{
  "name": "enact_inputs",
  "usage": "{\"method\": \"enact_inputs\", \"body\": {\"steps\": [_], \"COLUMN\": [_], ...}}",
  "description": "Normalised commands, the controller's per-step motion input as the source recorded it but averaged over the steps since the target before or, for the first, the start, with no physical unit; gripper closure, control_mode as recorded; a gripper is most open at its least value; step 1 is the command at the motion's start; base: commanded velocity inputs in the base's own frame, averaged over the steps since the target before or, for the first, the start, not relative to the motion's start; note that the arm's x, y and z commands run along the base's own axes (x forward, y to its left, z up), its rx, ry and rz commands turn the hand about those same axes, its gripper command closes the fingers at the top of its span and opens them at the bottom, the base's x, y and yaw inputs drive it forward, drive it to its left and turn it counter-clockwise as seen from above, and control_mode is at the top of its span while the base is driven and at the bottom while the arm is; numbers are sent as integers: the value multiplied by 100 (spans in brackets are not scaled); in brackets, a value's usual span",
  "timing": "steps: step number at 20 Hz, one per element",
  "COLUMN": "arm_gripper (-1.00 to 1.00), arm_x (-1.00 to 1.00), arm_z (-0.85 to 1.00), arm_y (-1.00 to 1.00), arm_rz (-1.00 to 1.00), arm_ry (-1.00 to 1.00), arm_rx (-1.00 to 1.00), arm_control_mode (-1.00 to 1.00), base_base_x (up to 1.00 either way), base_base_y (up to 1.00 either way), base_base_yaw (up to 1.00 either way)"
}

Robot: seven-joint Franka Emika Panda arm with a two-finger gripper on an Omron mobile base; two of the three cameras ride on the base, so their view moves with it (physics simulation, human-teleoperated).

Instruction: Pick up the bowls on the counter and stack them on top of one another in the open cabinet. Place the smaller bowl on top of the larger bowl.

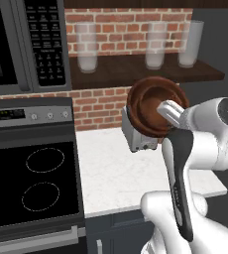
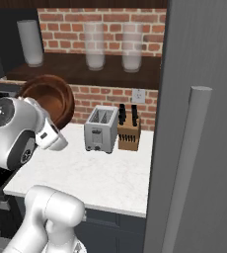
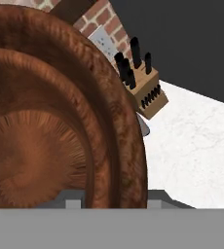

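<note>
Above the counter (image 1: 116,173), your gripper (image 1: 161,110) held the larger bowl (image 1: 153,106) tilted, fingers clenched on its rim, below the open cabinet (image 1: 136,69).

A silver two-slot toaster (image 2: 101,129) stands just beside a wooden knife block (image 2: 128,132) below a white wall outlet (image 2: 138,95), while three frosted glasses (image 2: 95,45) line the shelf, and a black microwave (image 1: 22,44) hangs over a black glass stovetop (image 1: 31,183).

glossy reddish-brown bowl (image 1: 153,101), white marbled counter (image 1: 121,173), red brick wall (image 1: 121,25)
</note>
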Motion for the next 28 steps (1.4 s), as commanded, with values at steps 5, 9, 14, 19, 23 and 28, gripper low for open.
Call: {"method": "enact_inputs", "body": {"steps": [5,9,14,19,23,28], "arm_gripper": [100,100,100,100,100,100], "arm_x": [16,77,36,30,67,74], "arm_z": [100,91,27,-12,-6,0], "arm_y": [55,25,18,1,0,0], "arm_rz": [-1,-16,-6,0,-1,-3], "arm_ry": [0,23,11,-2,1,0], "arm_rx": [0,0,1,0,0,0], "arm_control_mode": [-100,-100,-100,-100,-100,-100], "base_base_x": [0,0,0,0,0,0], "base_base_y": [0,0,0,0,0,0], "base_base_yaw": [0,0,0,0,0,0]}}
